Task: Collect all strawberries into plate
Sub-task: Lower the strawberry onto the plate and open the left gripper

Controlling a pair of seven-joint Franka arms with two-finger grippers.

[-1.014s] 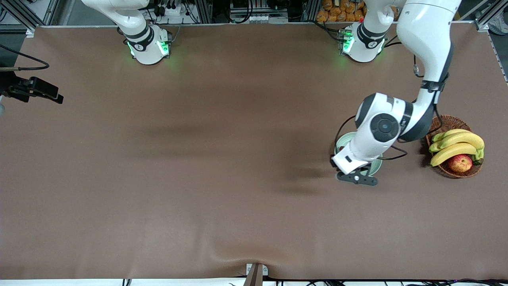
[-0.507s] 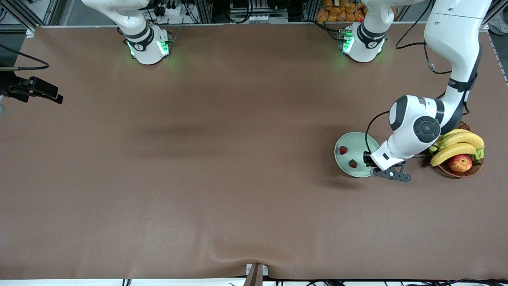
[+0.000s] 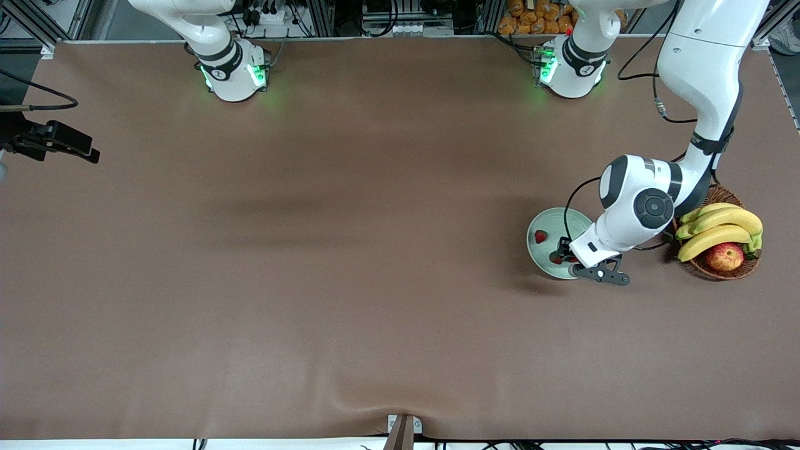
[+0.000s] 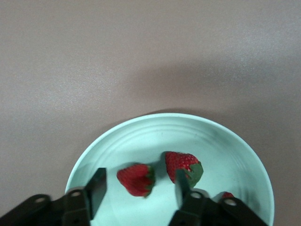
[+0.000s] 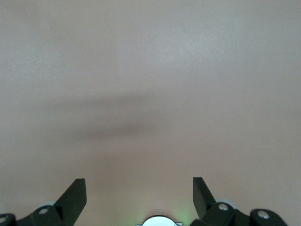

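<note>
The pale mint-green plate (image 3: 551,222) lies on the brown table at the left arm's end, beside the basket. My left gripper (image 3: 564,253) hangs low over the plate (image 4: 211,141), open. One strawberry (image 4: 136,179) lies between its fingers (image 4: 97,186), touching neither. A second strawberry (image 4: 184,165) rests next to the other finger, and a third strawberry (image 4: 227,195) peeks out past it. In the front view I see one strawberry (image 3: 540,236) clearly and another strawberry (image 3: 555,257) partly under the fingers. My right gripper (image 5: 138,181) is open over bare table, at the left edge of the front view.
A brown wicker basket (image 3: 705,189) with bananas (image 3: 719,228) and an apple (image 3: 725,256) stands close to the plate, toward the left arm's end. My right gripper (image 3: 53,140) juts in at the right arm's end of the table.
The left gripper swung toward the basket, then came back over the plate, and its fingers opened, letting a strawberry go onto the plate. The right gripper has not moved.
</note>
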